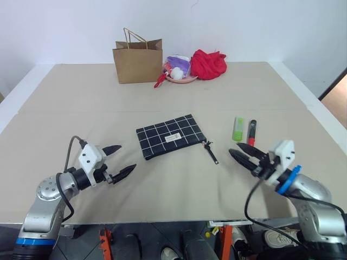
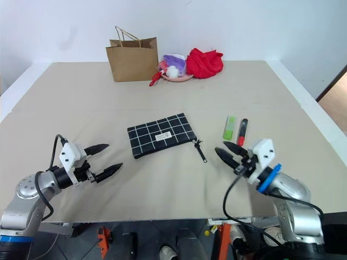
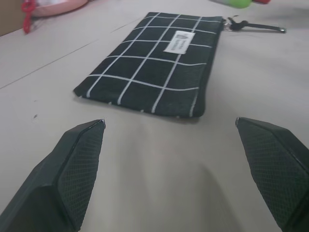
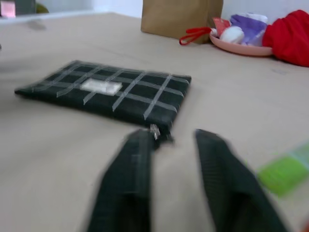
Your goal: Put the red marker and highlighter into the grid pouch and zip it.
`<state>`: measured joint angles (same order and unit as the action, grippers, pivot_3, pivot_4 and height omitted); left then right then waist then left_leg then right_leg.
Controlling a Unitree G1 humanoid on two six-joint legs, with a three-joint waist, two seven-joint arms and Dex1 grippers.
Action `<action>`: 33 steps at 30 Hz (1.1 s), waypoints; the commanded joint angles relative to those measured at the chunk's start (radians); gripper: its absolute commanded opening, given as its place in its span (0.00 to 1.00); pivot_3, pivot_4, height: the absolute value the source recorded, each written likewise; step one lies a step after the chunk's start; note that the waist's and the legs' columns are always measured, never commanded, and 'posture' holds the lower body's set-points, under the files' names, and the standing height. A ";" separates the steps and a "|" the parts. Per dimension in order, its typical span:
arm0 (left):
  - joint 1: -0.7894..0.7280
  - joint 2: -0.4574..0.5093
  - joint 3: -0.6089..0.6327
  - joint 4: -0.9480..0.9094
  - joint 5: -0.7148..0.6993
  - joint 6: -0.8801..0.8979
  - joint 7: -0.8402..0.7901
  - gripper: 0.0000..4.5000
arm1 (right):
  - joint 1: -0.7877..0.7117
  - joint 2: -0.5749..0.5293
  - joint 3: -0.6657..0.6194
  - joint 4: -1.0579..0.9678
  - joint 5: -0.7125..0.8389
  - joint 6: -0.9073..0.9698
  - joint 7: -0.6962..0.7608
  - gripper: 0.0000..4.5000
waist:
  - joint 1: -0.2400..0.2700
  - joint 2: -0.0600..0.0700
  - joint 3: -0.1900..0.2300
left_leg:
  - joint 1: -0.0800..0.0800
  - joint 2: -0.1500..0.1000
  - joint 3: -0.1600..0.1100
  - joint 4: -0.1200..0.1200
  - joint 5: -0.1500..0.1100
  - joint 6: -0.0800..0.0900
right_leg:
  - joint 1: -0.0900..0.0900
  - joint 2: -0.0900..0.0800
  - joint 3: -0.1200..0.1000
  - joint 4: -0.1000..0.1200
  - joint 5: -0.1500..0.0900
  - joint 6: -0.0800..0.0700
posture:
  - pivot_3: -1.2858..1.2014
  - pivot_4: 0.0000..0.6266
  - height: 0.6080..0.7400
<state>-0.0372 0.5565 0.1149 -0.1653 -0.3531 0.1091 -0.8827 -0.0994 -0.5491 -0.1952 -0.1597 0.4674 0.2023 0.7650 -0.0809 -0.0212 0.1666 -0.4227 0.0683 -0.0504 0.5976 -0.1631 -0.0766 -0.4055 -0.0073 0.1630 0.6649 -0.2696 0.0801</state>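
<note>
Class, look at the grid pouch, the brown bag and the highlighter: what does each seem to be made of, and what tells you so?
Grid pouch: likely woven fabric, matte black with white lines, lying soft and flat, sewn-on label.
Brown bag: kraft paper, matte, creased, standing stiff, with twisted handles.
Highlighter: probably plastic, smooth light green, one end paler.

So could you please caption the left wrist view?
Open left tool facing the flat grid pouch on the table.

Wide beige table (image 1: 162, 97) filling room's middle, white edging running along its sides. Plain white wall (image 1: 227, 27) standing behind. Even light falling overhead. Strip of brown floor (image 1: 337, 89) showing at far right.
</note>
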 commanded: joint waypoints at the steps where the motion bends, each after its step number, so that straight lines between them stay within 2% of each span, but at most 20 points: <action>1: -0.003 0.024 -0.018 -0.032 0.006 -0.039 -0.036 1.00 | -0.105 0.035 0.055 -0.002 -0.036 0.053 -0.076 0.01 | 0.000 0.000 0.000 | 0.000 0.000 0.000 0.000 0.000 0.000 | 0.000 0.000 0.000 0.000 0.000 0.000 | 0.52 0.24 1.00; 3: -0.004 0.029 -0.024 -0.037 0.003 -0.041 -0.043 1.00 | -0.150 0.050 0.077 0.024 -0.063 0.075 -0.108 0.01 | 0.000 0.000 0.000 | -0.001 0.000 0.000 0.000 0.000 0.000 | 0.000 0.000 0.000 0.000 0.000 0.000 | 0.52 0.24 1.00; 7: -0.009 0.039 -0.029 -0.033 0.007 -0.045 -0.048 1.00 | -0.254 0.129 0.084 0.104 -0.145 0.135 -0.303 0.01 | 0.001 0.000 0.000 | -0.001 0.000 -0.001 -0.001 0.000 0.000 | 0.000 0.000 -0.001 0.000 0.000 0.001 | 0.52 0.24 1.00; 13: -0.019 0.040 -0.033 -0.024 0.006 -0.045 -0.045 1.00 | -0.302 0.201 0.151 0.111 -0.210 0.169 -0.369 0.01 | 0.001 0.000 0.000 | -0.002 0.000 -0.004 -0.003 0.000 0.000 | -0.001 0.000 -0.003 0.000 0.001 0.005 | 0.52 0.24 1.00; 17: -0.049 0.036 -0.043 0.000 0.006 -0.041 -0.048 1.00 | -0.337 0.199 0.216 0.200 -0.305 0.094 -0.365 0.01 | 0.001 0.000 0.000 | -0.002 0.000 -0.004 -0.004 0.000 0.000 | -0.001 0.001 -0.003 0.000 0.001 0.005 | 0.52 0.24 1.00; 26: -0.096 0.040 -0.063 0.046 0.015 -0.046 -0.065 1.00 | -0.340 0.208 0.255 0.311 -0.340 0.038 -0.300 0.01 | 0.000 0.000 0.000 | -0.002 0.000 -0.005 -0.004 0.000 0.000 | -0.001 0.001 -0.004 0.000 0.001 0.005 | 0.52 0.24 1.00; 33: -0.113 0.048 -0.080 0.070 0.044 -0.065 -0.080 1.00 | -0.346 0.220 0.260 0.339 -0.376 0.022 -0.307 0.01 | -0.001 0.000 0.000 | -0.001 0.000 -0.005 -0.003 0.000 0.000 | 0.000 0.001 -0.004 0.000 0.002 0.005 | 0.52 0.24 1.00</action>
<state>-0.1334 0.5943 0.0346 -0.0884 -0.3151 0.0643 -0.9611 -0.4474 -0.3354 0.0582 0.1723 0.0957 0.2327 0.4558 -0.0822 -0.0215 0.1664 -0.4234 0.0683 -0.0552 0.5944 -0.1630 -0.0764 -0.4054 -0.0064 0.1589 0.6652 -0.2676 0.0849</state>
